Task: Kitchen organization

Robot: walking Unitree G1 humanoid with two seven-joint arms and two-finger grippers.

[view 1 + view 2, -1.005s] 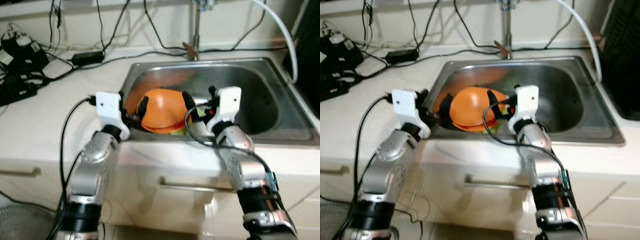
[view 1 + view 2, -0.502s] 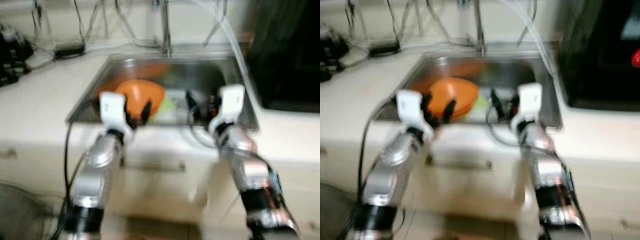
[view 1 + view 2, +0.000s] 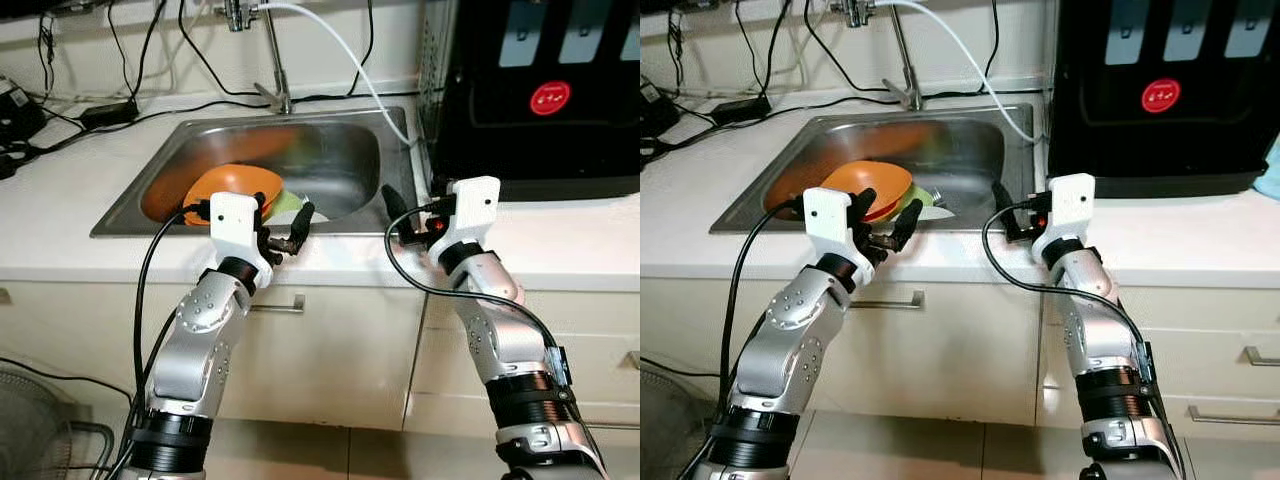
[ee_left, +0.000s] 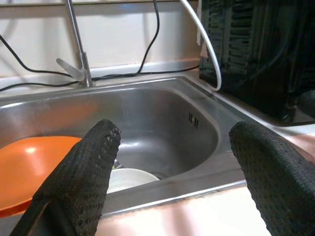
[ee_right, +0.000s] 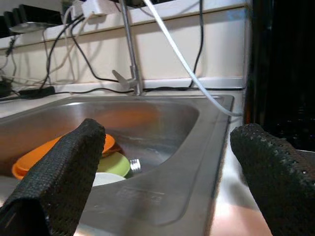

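Both the left end effector (image 3: 283,228) and right end effector (image 3: 405,222) have pulled back empty, fingers spread (camera shifted too); the orange bowl (image 3: 232,187) sits beyond them in the sink (image 3: 345,165), probably ungrasped.

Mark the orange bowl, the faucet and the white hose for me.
orange bowl (image 3: 232,184): left eye view, on its domed orange surface.
faucet (image 3: 272,60): left eye view, on the upright metal pipe.
white hose (image 3: 345,62): left eye view, midway along its run toward the sink.
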